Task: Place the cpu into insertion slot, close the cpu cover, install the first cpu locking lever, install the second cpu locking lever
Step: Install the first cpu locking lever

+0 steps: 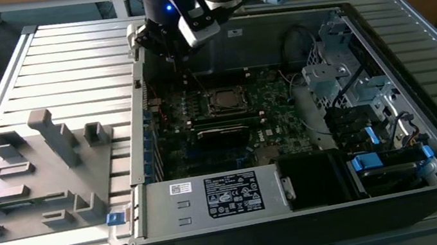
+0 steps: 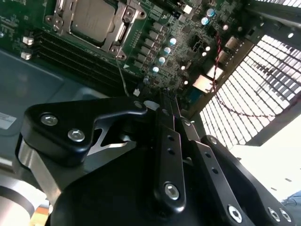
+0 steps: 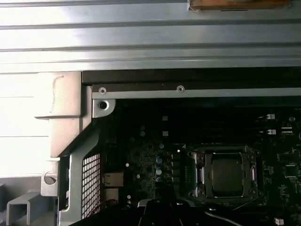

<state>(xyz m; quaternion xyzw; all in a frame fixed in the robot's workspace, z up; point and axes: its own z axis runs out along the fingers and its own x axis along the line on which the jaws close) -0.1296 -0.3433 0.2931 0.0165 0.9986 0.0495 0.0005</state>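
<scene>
Ribbed metal table (image 1: pixel 62 61) carried an open computer case (image 1: pixel 303 227), with a grey fixture (image 1: pixel 44 174) lying at nine o'clock of the case in the exterior view. Inside the case lay the green circuit board (image 1: pixel 276 101). The cpu (image 1: pixel 225 100) sat in the insertion slot (image 1: pixel 210 103) near the board's middle, its dull metal top facing up. In the first wrist view the cpu (image 3: pixel 226 175) was flat in the socket, and the cpu cover (image 3: pixel 203 175) lay down around it, framing the chip through its cut-out. Whether the locking levers were hooked could not be told.

The gripper (image 1: pixel 184 69) hung from the arm at about eleven o'clock of the slot in the exterior view, above the board and apart from the socket. In the second wrist view the gripper (image 2: pixel 165 96) seemed to have its black fingers (image 2: pixel 169 141) drawn together at the tips, with nothing held between them, and the cpu (image 2: pixel 91 19) lay well beyond them.
</scene>
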